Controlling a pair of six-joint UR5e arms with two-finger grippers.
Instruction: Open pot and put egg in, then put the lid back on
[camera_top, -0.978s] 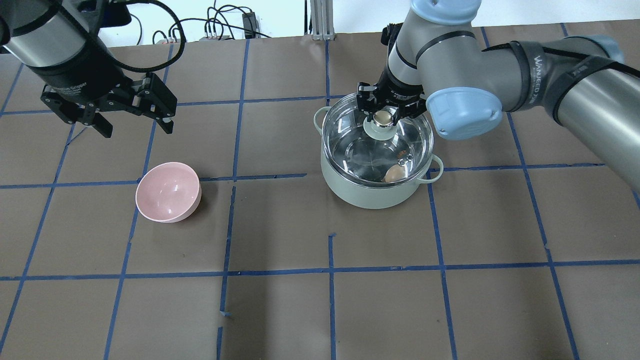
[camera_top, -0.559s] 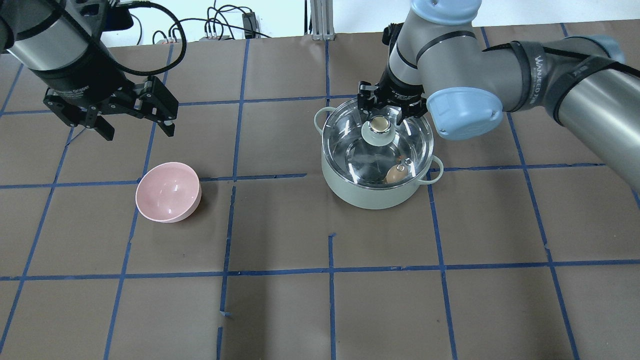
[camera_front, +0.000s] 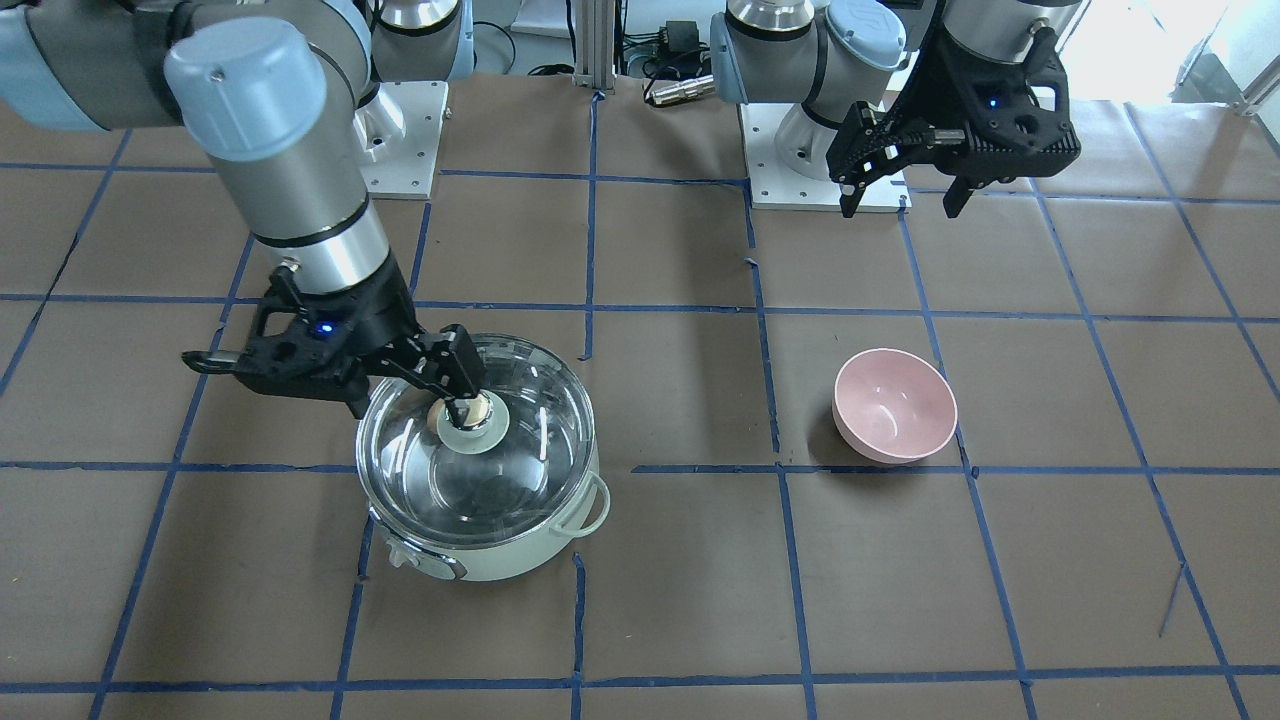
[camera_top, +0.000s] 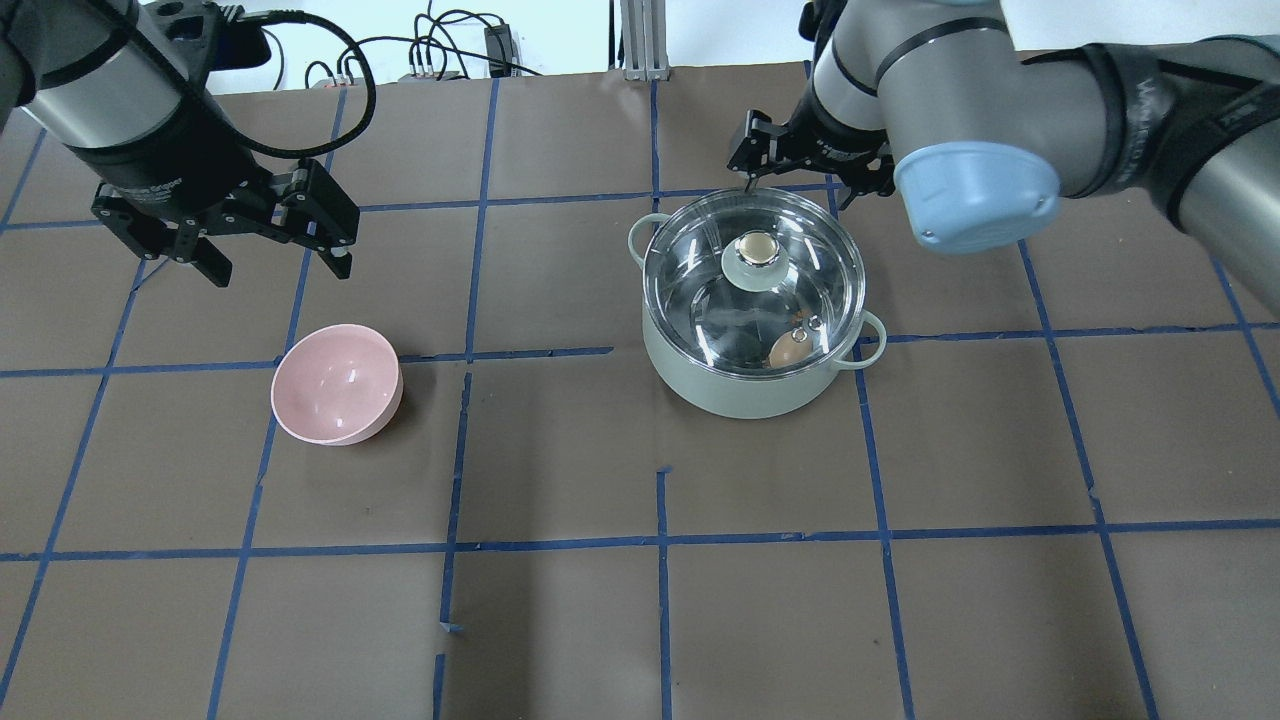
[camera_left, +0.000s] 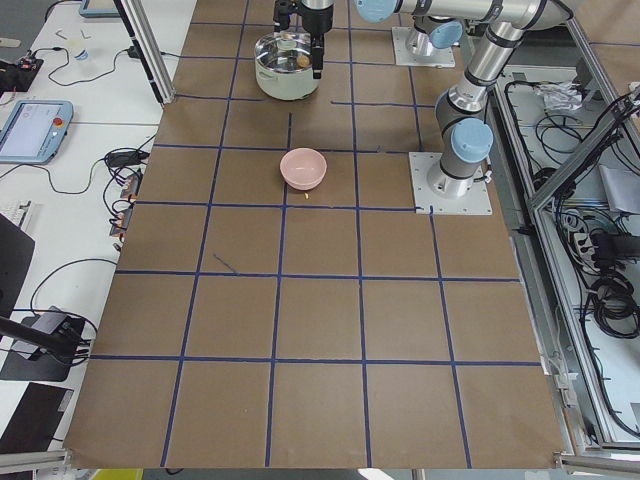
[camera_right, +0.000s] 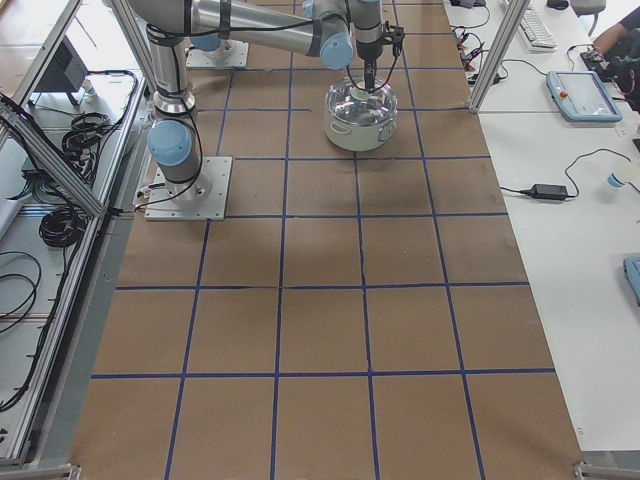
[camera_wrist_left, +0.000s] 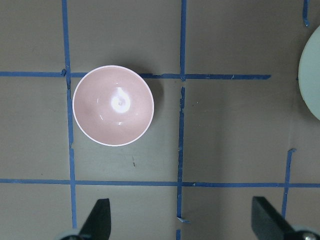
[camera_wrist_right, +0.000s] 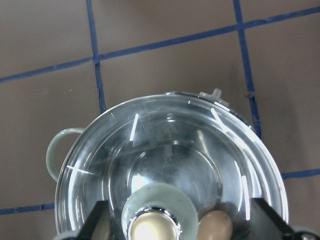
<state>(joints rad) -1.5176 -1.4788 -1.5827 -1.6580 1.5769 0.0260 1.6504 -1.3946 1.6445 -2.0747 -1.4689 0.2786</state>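
The mint-green pot (camera_top: 740, 390) stands right of the table's middle, left of it in the front view (camera_front: 500, 560). The clear glass lid (camera_top: 700, 270) sits level on its rim, with the gold-topped knob (camera_top: 753, 252) in the centre. The brown egg (camera_top: 788, 348) lies inside the pot under the glass; it also shows in the right wrist view (camera_wrist_right: 216, 226). My right gripper (camera_top: 810, 175) is open and empty above the pot's far side, off the knob (camera_wrist_right: 155, 225). My left gripper (camera_top: 278, 262) is open and empty, high beyond the pink bowl.
A pink bowl (camera_top: 335, 385) lies empty on the table's left half, below the left gripper; it also shows in the left wrist view (camera_wrist_left: 113, 105). Blue tape lines grid the brown table. Cables and a metal post stand along the far edge.
My right gripper has let go of the lid knob and drawn up and back from it. The lid now rests on the pot. The left arm has barely moved.
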